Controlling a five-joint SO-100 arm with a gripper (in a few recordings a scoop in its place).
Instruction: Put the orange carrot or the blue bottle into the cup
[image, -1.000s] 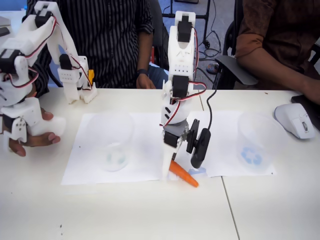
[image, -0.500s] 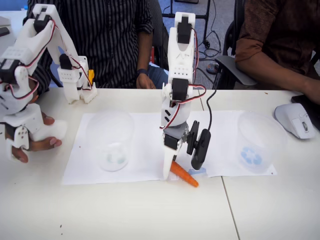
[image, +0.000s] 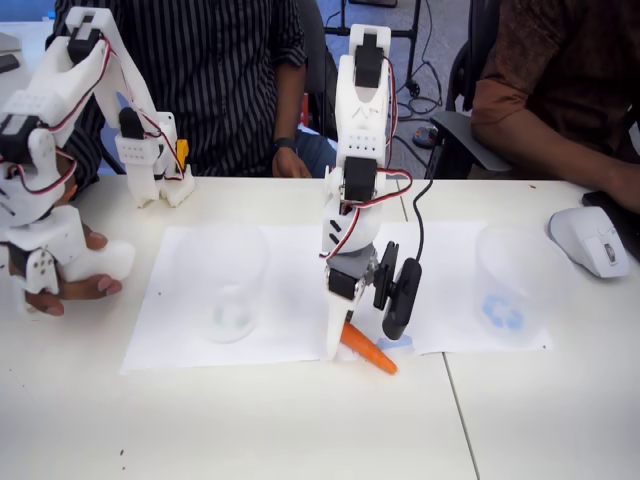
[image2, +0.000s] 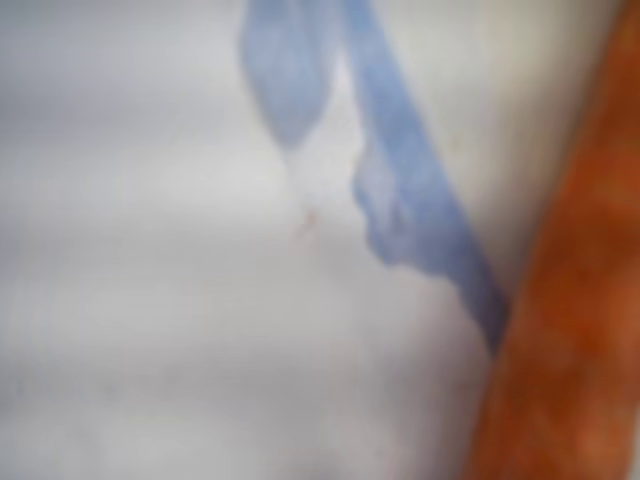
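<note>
one orange carrot (image: 368, 352) lies nearest my fixed view, flat on the white counter (image: 300, 420) at the front edge of the paper sheets, its thin tip pointing toward the lower right. in the wrist view the orange carrot (image2: 570, 330) fills the right edge as a blurred orange band, with a blue printed mark (image2: 400, 200) on the paper beside it. my gripper (image: 343, 340) is down at the carrot's thick end, its white finger standing on the counter just to the left of it; i cannot tell whether the gripper is clamped on the carrot or merely set against it. the black wrist camera (image: 400, 295) hangs just right of the gripper, above the carrot. to the left in the fixed view, well apart from the carrot, the cup (image: 222, 282) stands upright on a paper sheet (image: 170, 320) with a pale greenish mark at its base. to the right stands another clear cup (image: 512, 285) with a blue recycling symbol, and past it a white mouse (image: 590, 240). behind the counter sit two people, one in a striped shirt (image: 215, 70) and one in a brown shirt (image: 560, 70).
</note>
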